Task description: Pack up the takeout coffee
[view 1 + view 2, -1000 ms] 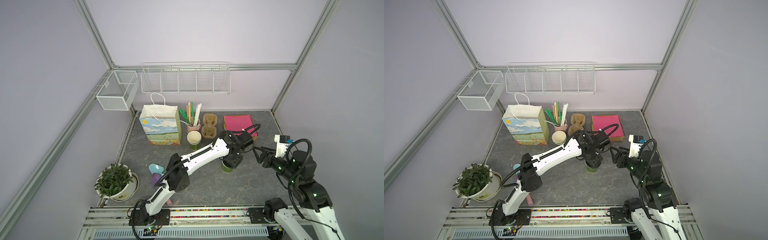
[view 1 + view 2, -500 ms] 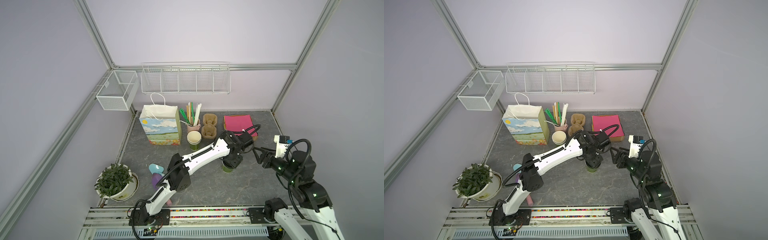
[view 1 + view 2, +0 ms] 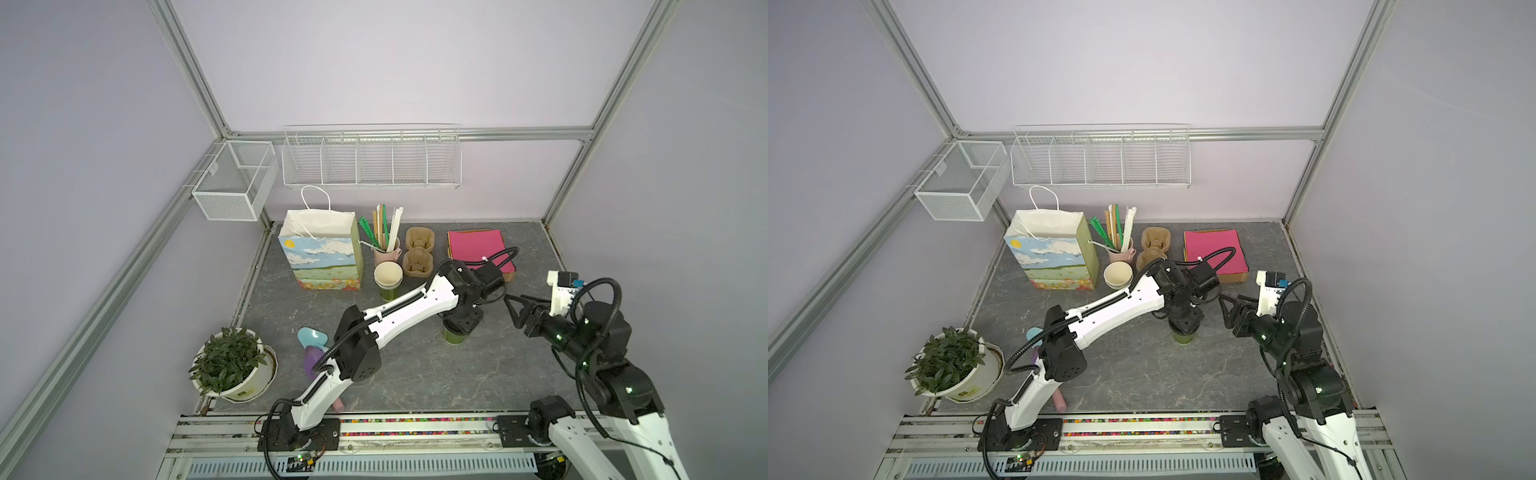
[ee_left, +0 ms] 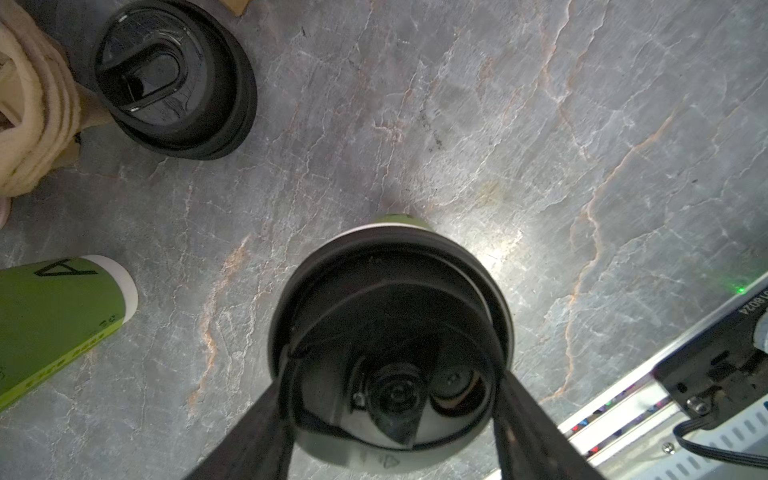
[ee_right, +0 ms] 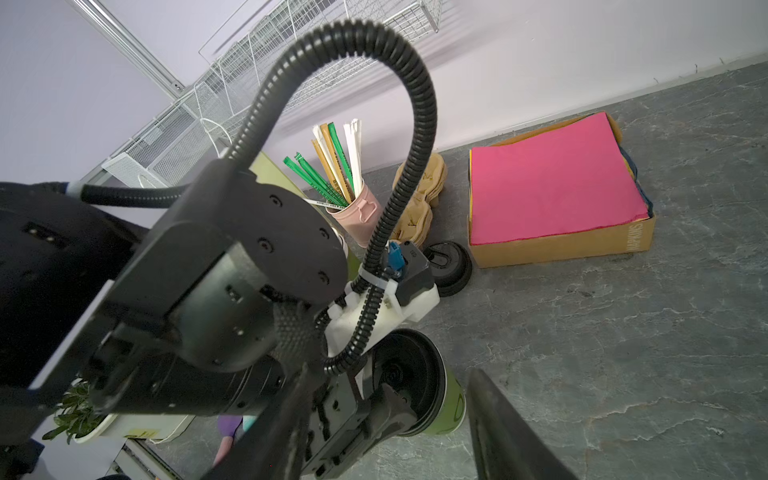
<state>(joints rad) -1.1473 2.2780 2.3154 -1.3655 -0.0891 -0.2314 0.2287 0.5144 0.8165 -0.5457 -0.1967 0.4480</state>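
Nothing apparently moved; coffee (image 3: 453,338) still clasped

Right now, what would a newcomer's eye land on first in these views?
The left gripper reaches across mid-table and is closed on the black lid of the takeout coffee. Just to its right, the right gripper hangs open, pointing at it. Behind them, the landscape-print paper bag stands open at the back left.

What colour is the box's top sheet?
The sheet is pink; the right wrist view shows it best.
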